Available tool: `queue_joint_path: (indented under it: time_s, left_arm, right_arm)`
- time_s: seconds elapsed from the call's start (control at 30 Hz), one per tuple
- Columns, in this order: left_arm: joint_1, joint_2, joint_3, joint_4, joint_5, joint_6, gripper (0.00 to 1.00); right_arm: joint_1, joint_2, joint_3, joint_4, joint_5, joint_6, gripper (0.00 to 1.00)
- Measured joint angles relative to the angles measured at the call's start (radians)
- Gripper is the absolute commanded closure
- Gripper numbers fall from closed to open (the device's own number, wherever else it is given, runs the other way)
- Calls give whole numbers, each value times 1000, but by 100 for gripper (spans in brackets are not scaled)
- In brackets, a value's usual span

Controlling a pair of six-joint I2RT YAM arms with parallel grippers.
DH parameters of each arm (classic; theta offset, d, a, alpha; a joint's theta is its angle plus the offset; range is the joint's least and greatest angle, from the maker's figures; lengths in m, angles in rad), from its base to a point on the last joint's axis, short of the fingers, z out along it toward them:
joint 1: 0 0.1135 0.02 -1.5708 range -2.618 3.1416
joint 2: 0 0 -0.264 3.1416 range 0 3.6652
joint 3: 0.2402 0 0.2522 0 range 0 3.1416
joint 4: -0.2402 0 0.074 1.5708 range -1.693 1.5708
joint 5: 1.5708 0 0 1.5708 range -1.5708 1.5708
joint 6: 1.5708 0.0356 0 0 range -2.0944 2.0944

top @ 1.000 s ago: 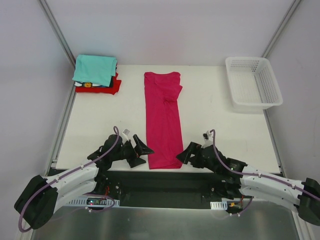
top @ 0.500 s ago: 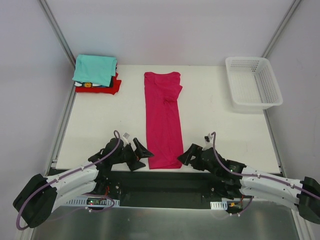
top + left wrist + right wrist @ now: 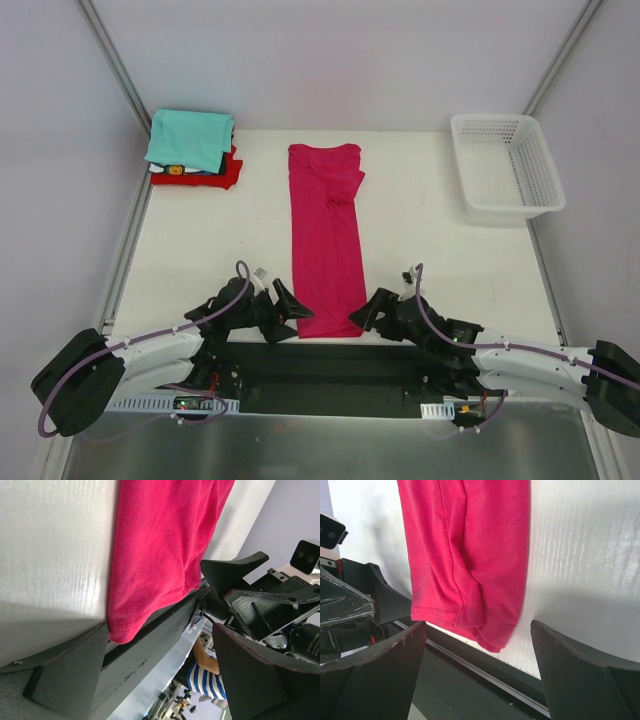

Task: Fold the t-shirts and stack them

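Note:
The magenta-pink t-shirt (image 3: 326, 238) lies folded into a long strip down the middle of the white table, its hem at the near edge. It also shows in the left wrist view (image 3: 160, 545) and the right wrist view (image 3: 470, 550). My left gripper (image 3: 287, 312) is open at the hem's left corner, holding nothing. My right gripper (image 3: 362, 312) is open at the hem's right corner, empty. A stack of folded shirts sits at the far left: teal (image 3: 190, 137) on top, dark/white below, red (image 3: 222, 172) at the bottom.
A white mesh basket (image 3: 506, 165) stands at the far right of the table. The table's near edge (image 3: 530, 672) and a black rail run just under both grippers. Frame posts rise at both back corners.
Both grippers have stayed at the shirt's near hem corners. The shirt has not moved.

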Motion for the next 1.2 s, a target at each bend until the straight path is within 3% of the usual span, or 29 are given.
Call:
queue_joint_path:
  time_s: [0.33, 0.47, 0.93, 1.2]
  left_arm:
    - [-11, 22, 0, 11, -23, -10, 35]
    - [-11, 23, 0, 11, -24, -10, 44]
    - [-18, 45, 0, 21, -24, -10, 46]
    - [-24, 54, 0, 26, -25, -13, 57]
  right_arm:
    - [13, 9, 0, 3, 5, 6, 18]
    - [15, 13, 0, 3, 7, 11, 25]
    - [23, 116, 9, 93, 4, 16, 29]
    - [36, 225, 36, 179, -11, 16, 33]
